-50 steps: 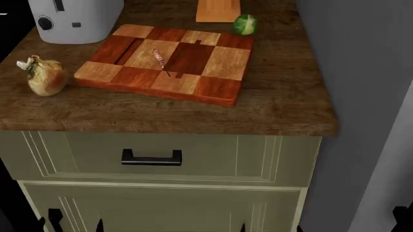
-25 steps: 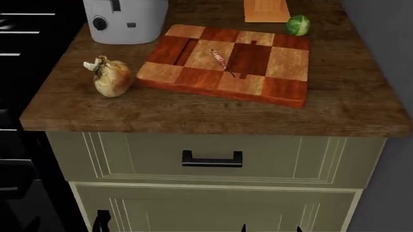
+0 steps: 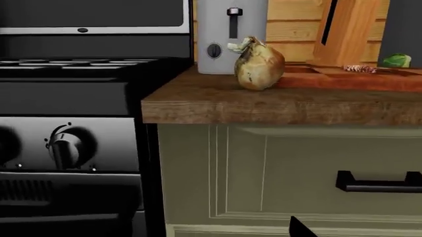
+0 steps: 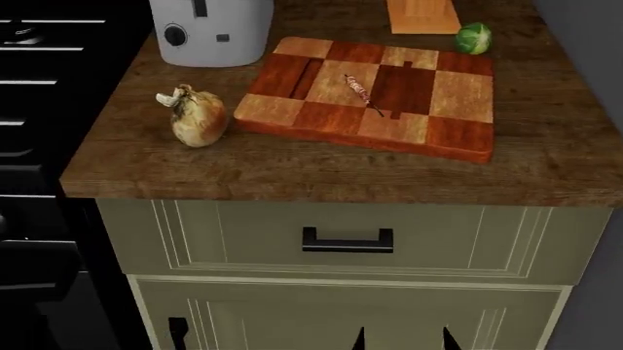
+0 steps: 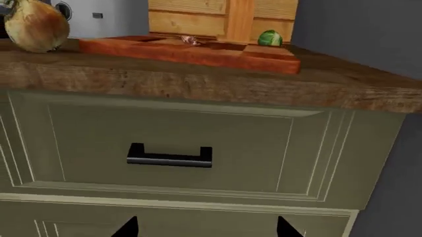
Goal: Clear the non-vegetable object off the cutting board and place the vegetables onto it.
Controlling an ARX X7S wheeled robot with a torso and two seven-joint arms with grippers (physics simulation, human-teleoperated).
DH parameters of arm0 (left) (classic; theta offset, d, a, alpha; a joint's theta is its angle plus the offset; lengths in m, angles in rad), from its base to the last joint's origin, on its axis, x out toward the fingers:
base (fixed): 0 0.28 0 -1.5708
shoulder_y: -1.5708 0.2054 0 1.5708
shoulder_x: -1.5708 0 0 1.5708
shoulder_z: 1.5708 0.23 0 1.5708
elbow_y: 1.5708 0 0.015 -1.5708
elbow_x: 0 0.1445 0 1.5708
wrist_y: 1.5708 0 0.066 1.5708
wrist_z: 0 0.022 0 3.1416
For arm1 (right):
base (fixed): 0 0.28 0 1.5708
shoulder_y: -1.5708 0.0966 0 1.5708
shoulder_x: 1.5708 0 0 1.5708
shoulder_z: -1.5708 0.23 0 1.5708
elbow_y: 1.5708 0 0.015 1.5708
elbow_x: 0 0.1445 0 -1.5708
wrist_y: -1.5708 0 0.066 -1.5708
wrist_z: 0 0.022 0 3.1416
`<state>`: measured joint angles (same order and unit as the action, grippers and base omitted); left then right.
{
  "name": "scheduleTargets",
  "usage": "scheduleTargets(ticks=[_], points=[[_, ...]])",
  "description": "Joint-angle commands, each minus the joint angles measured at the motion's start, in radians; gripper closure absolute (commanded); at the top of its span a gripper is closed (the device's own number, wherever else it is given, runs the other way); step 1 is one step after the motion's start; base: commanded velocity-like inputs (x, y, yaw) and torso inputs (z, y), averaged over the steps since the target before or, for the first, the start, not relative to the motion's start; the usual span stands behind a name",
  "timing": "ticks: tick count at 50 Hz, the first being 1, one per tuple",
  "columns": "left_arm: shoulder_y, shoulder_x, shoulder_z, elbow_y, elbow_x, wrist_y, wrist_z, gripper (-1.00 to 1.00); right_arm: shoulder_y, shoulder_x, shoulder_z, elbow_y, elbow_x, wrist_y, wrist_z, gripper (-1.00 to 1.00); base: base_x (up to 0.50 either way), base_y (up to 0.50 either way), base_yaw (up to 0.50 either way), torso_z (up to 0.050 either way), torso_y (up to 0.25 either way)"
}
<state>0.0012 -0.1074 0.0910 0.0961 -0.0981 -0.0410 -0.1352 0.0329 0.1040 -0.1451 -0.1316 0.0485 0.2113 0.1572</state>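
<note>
Wooden countertop (image 4: 322, 171) over cream drawers, no readable writing anywhere.
Pinkish meat scrap (image 4: 358, 87) at centre of checkered cutting board (image 4: 457, 135); onion (image 4: 198, 120) left, Brussels sprout (image 4: 474, 38) upper right; gripper states impossible to tell.

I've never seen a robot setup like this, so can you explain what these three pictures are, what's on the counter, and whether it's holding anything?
It's a simulated wheeled robot with two arms. One picture looks down from its head; the other two come from cameras near each arm's jaws, low by the drawer. On the wooden counter lies a checkered cutting board with a tiny pinkish meat scrap on it. An onion sits beside the board, a Brussels sprout behind it, near a toaster and knife block. Nothing is held; only dark tips of the jaws show.
</note>
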Motion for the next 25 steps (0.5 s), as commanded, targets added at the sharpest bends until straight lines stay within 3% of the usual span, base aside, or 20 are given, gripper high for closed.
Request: scheduleTargets(ticks=[1,10,19,25], points=[[-0.036,-0.037,-0.012,0.184,-0.028,-0.206,-0.04,-1.0,0.058,0.018,-0.036,-0.223,-0.004,0.28,0.007,-1.0,0.0,0.0,0.0,0.0,0.0],[-0.129,-0.075,-0.053,0.449,-0.107,-0.52,-0.083,-1.0,0.154,0.062,-0.035,-0.465,-0.007,0.63,0.013,-1.0,0.0,0.0,0.0,0.0,0.0],[-0.239,-0.104,-0.078,0.51,-0.149,-0.67,-0.092,-1.0,0.282,0.1,-0.011,-0.593,0.022,0.88,-0.028,-1.0,0.0,0.0,0.0,0.0,0.0],[-0.384,-0.125,-0.087,0.549,-0.178,-0.815,-0.105,-1.0,0.432,0.121,0.046,-0.681,0.071,1.117,-0.085,-1.0,0.0,0.0,0.0,0.0,0.0]])
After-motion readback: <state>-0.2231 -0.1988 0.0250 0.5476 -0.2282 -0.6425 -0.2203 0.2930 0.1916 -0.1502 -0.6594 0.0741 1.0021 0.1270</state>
